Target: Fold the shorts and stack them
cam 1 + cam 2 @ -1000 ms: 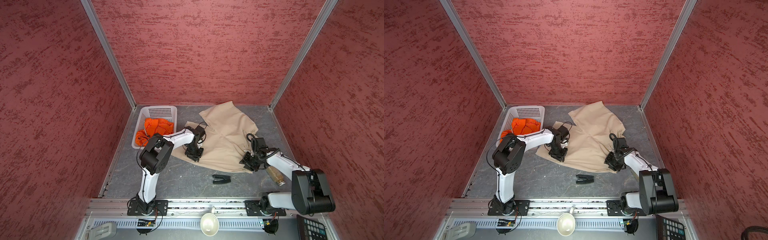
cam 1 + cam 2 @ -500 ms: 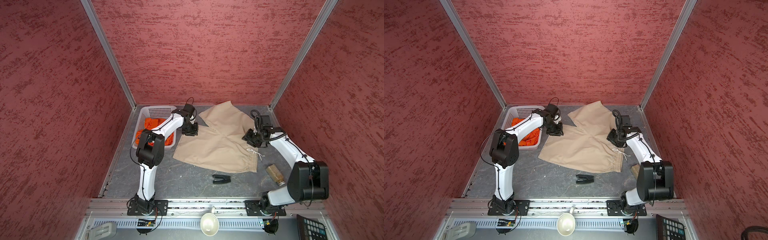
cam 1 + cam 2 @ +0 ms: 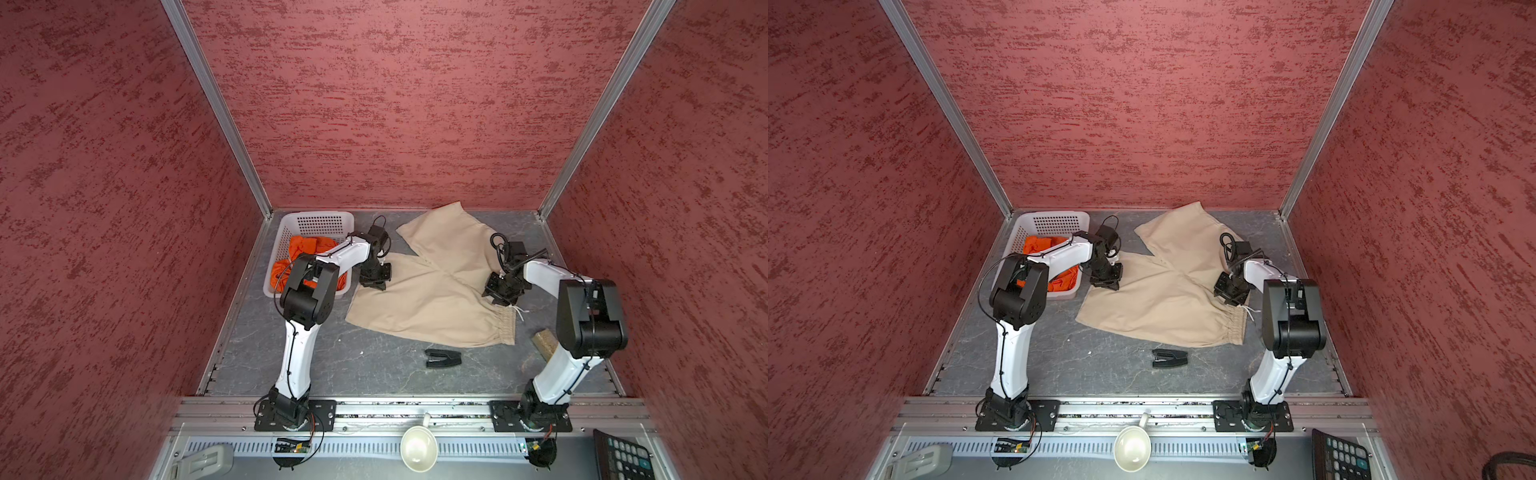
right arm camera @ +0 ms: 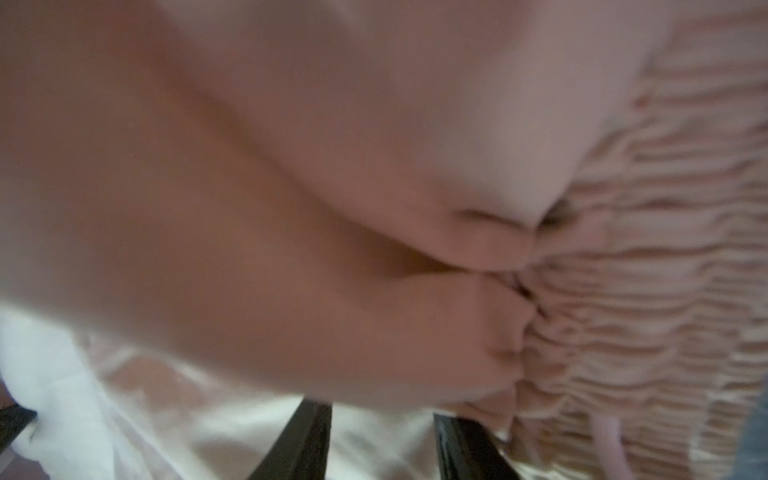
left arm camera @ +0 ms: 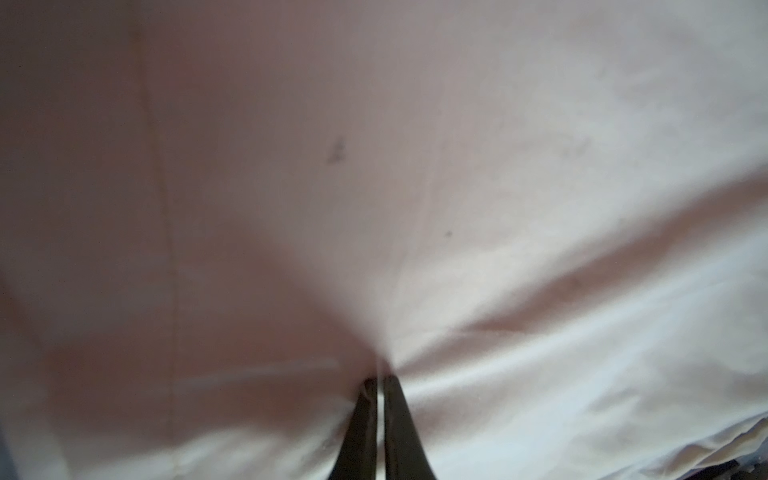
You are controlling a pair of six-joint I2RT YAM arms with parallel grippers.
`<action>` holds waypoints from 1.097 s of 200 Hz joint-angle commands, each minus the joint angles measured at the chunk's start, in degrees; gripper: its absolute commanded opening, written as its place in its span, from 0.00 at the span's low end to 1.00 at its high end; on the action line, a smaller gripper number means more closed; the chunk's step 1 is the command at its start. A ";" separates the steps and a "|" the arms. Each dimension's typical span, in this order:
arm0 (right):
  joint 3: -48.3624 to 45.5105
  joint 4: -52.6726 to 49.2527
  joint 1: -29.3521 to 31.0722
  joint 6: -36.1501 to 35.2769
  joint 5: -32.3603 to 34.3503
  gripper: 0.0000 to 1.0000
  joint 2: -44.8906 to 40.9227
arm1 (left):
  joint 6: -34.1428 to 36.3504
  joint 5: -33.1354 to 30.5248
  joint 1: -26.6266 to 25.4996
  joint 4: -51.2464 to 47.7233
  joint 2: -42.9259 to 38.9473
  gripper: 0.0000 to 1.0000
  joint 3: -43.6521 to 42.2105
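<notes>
Your left gripper (image 3: 374, 283) is closed. In the left wrist view its two dark fingers (image 5: 401, 428) meet at the tips on a thin pinch of the beige cloth shorts (image 5: 457, 187), and creases fan out from that pinch.

Your right gripper (image 3: 503, 296) has its fingers (image 4: 303, 440) set part-way apart. A thick fold of the same beige cloth lies over the tips, but they are not gripping it. The gathered elastic waistband (image 4: 665, 249) lies right beside those fingers.

In both top views the beige shorts (image 3: 1167, 299) lie spread on the grey table (image 3: 332, 365) between your two pairs of fingers. One leg's hem is at the left fingers and the waist corner at the right fingers. The other leg runs past the right fingers toward the back wall.

The bright orange cloth shorts (image 3: 303, 249) sit crumpled in the white perforated plastic basket (image 3: 316, 218). The basket is just outboard of the left fingers, and the fingers do not touch it.

A black forked plastic piece (image 3: 1169, 358) lies on the table on the arm-base side of the right fingers, near the waistband but apart from it.
</notes>
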 commanded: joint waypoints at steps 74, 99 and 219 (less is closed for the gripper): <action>13.57 -1.63 -1.07 -6.92 -1.20 0.43 9.33 | -9.86 -1.40 -6.26 5.13 -15.15 0.17 -17.83; 19.09 -3.01 -1.07 -6.22 -1.61 0.43 4.77 | -9.05 -2.97 -2.88 3.76 -14.05 0.19 -7.29; 15.98 20.20 -0.86 8.07 -7.24 0.42 11.10 | -2.61 -3.88 4.54 -10.42 22.24 0.15 43.53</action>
